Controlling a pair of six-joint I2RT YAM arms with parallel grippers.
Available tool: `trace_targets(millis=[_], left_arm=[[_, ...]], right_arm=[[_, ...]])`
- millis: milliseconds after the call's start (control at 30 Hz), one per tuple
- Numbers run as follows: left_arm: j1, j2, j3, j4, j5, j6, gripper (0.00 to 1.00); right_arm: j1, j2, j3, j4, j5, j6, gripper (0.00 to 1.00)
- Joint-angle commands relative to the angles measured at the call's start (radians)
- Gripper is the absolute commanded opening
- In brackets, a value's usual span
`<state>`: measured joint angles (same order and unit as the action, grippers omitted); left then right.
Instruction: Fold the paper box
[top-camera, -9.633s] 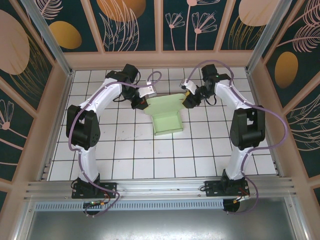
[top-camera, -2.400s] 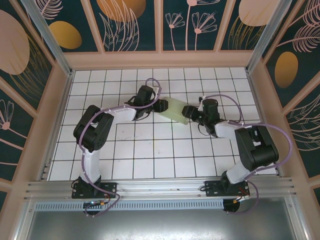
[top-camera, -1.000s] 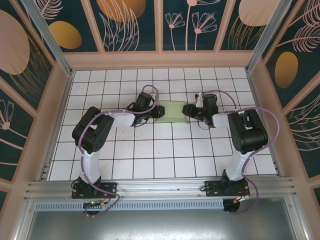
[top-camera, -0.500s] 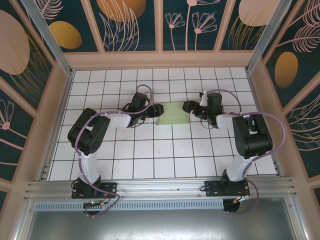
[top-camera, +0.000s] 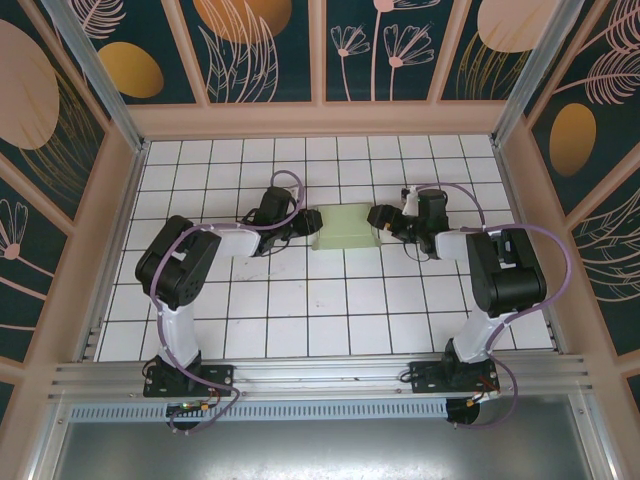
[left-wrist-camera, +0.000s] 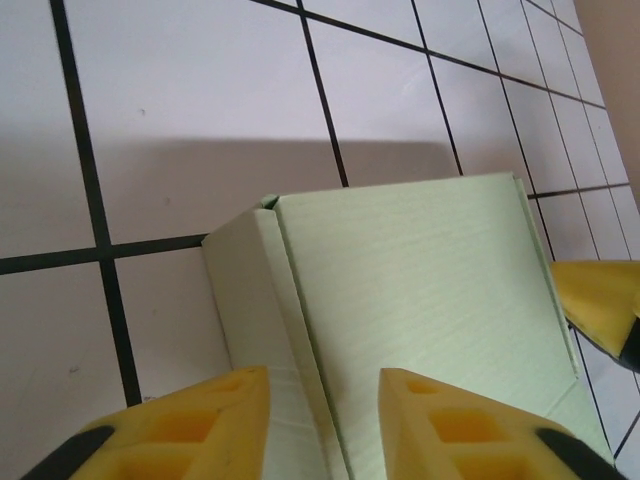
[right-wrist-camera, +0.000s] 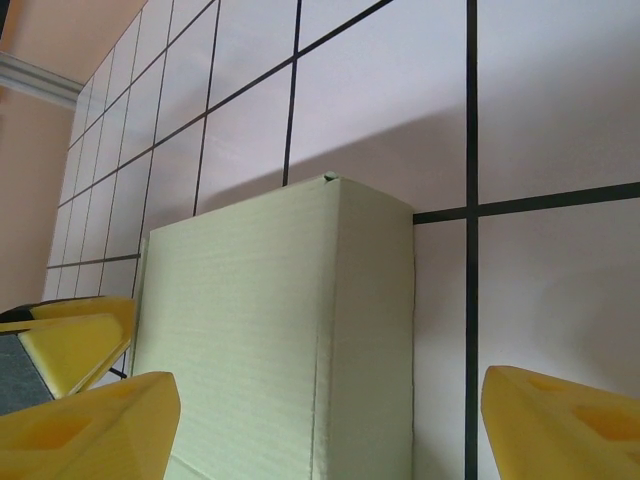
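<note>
One paper box (top-camera: 345, 224) — closed, flat, pale mint-green card.

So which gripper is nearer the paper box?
Left, narrowly. The left gripper reaches over the left end of the paper box; the right gripper is wide open at the right end, slightly back.

paper box (top-camera: 346, 226): pale mint green | table (top-camera: 300, 320): white tiles, black grid | fingers (left-wrist-camera: 180, 420): yellow | walls (top-camera: 270, 50): teal, floral
</note>
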<state>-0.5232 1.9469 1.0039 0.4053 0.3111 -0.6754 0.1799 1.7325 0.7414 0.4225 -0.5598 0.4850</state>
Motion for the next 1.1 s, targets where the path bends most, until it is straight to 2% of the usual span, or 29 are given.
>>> trace_targets(millis=[0,233,500,867,1067], left_arm=[[0.020,0.027,-0.026,0.046,0.031,-0.009,0.30],[0.055,0.026,-0.105,0.131,0.077,-0.046,0.23],[0.078,0.044,-0.151,0.205,0.118,-0.074,0.21],[0.080,0.050,-0.145,0.193,0.125,-0.060,0.22],[0.081,0.039,-0.145,0.184,0.125,-0.052,0.23]], right_arm=[[-0.004,-0.026,-0.008,0.022,-0.020,0.000,0.79],[-0.005,-0.018,-0.003,0.026,-0.034,0.007,0.78],[-0.002,0.003,0.001,0.056,-0.078,0.050,0.77],[-0.002,0.075,-0.003,0.277,-0.302,0.226,0.76],[0.006,0.102,-0.003,0.320,-0.340,0.259,0.69]])
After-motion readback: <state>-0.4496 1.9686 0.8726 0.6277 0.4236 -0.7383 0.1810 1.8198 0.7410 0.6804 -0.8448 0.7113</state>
